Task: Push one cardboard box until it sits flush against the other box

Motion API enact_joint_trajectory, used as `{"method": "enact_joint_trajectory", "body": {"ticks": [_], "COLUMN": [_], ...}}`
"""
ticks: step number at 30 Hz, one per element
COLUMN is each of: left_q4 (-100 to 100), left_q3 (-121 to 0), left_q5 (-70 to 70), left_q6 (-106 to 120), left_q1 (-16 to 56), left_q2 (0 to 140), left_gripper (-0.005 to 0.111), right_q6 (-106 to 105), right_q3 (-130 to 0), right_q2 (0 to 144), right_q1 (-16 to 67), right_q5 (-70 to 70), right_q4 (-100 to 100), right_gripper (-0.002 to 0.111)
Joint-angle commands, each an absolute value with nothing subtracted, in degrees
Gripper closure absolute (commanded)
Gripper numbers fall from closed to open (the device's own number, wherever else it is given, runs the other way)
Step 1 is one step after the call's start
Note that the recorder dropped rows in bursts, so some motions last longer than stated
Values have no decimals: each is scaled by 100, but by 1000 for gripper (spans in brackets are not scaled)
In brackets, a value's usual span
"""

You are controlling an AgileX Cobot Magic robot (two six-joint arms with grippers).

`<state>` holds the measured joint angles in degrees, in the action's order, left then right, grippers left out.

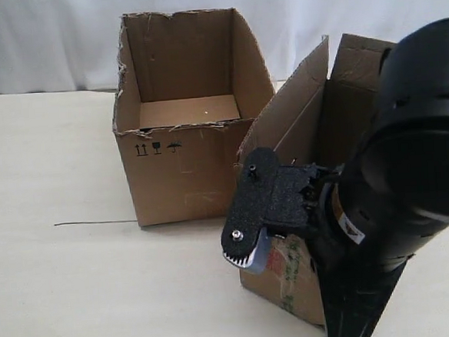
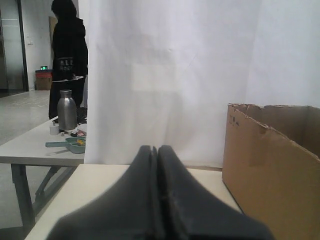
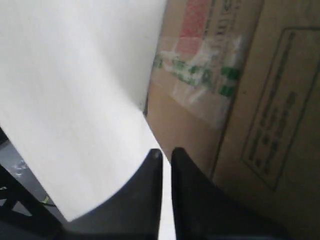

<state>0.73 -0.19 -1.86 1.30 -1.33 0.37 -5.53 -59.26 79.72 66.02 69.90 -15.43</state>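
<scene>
**Item: the cardboard box [image 1: 297, 109].** Narrow, brown, flaps up, taped face with a red label [image 3: 195, 22].

**Location:** On the worktop [image 1: 63, 288], right of the other box [image 1: 182, 171]. It sits near that box but at an angle, not flush. The arm hides whether their bases touch.

**Handling (judged):**
- It looks open and empty, so treat it as light and easy to slide.
- The corrugated walls will likely bow mid-panel and are stiffer near corners and the bottom edge.
- The flaps are floppy and the tape looks slick, so avoid both.
- Push low on the outer side wall so it doesn't tip or swivel.

**Right end effector [image 3: 162, 152]:** Fingers almost together, gripping nothing, just beside the taped face. You cannot tell whether it is touching.

**Left end effector [image 2: 155, 149]:** Fingers pressed together, empty, off to the side.
</scene>
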Motion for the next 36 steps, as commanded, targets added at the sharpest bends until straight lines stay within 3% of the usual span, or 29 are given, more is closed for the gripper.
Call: {"method": "enact_joint_trajectory", "body": {"ticks": [1, 36], "left_q4": [65, 65], "left_q3": [0, 0], "left_q5": [-216, -216], "left_q6": [128, 128], "left_q1": [-92, -92], "left_q2": [16, 16], "left_gripper": [107, 107], "right_q6": [-499, -76], "right_q3": [-5900, -5900], "right_q2": [7985, 8584], "right_q1": [6610, 6598], "right_q5": [6996, 6996], "right_q4": [-1988, -4631], "right_gripper": [103, 103]}}
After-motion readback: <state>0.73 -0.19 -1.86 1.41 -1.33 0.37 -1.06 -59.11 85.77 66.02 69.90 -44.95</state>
